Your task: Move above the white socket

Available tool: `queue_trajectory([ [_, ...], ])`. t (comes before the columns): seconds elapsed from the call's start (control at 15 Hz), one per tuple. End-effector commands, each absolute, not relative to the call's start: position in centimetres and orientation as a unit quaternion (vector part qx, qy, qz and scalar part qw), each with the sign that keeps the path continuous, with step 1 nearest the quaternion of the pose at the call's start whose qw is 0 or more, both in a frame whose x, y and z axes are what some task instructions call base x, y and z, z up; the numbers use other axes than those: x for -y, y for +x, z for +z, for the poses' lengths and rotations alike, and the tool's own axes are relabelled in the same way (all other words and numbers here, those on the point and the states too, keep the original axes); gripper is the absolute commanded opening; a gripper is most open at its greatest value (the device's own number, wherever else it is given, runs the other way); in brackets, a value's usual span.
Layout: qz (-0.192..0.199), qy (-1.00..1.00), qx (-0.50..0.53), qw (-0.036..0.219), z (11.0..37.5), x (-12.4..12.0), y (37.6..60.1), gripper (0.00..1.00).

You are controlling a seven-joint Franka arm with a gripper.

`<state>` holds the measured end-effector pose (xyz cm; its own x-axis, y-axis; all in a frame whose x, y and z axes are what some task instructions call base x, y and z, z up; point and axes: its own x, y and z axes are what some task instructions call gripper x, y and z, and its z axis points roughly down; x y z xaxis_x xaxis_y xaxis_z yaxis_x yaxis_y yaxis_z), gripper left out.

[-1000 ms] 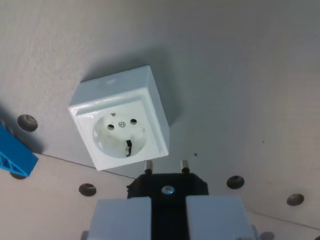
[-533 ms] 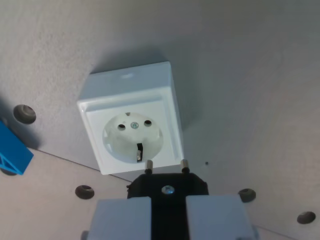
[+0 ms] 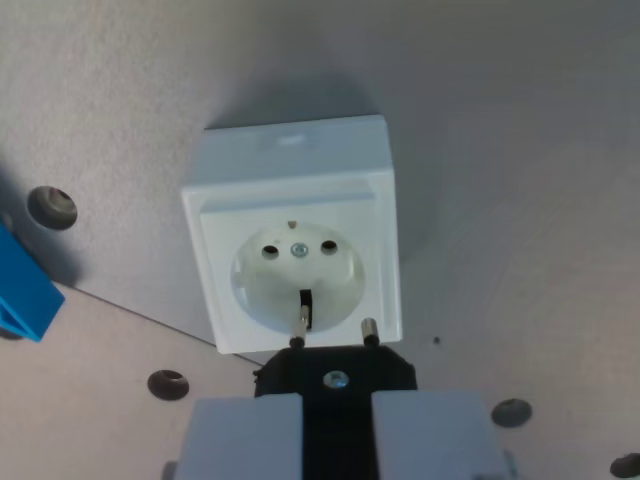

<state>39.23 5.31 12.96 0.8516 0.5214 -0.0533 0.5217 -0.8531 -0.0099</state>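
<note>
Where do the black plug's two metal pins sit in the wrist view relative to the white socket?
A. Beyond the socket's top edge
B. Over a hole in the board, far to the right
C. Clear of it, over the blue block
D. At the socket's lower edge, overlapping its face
D: held in the gripper, the black plug has its pins overlapping the lower edge of the white socket.

White socket (image 3: 298,240), glossy, with a silver centre screw. Black plug (image 3: 335,370) with silver pins and screw. Pale grey-white jaws. Bright blue block (image 3: 22,290). Matte beige-grey desk (image 3: 520,150), dotted with dark round holes.
</note>
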Motion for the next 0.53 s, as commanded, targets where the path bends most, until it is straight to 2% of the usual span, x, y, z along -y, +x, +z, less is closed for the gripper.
queue_trajectory([
  [0.07, 0.023, 0.948, -0.317, 0.022, 11.89, -5.53, 38.59, 0.00],
  [0.53, 0.022, 0.950, -0.310, 0.022, 11.27, -5.78, 38.08, 0.00],
])
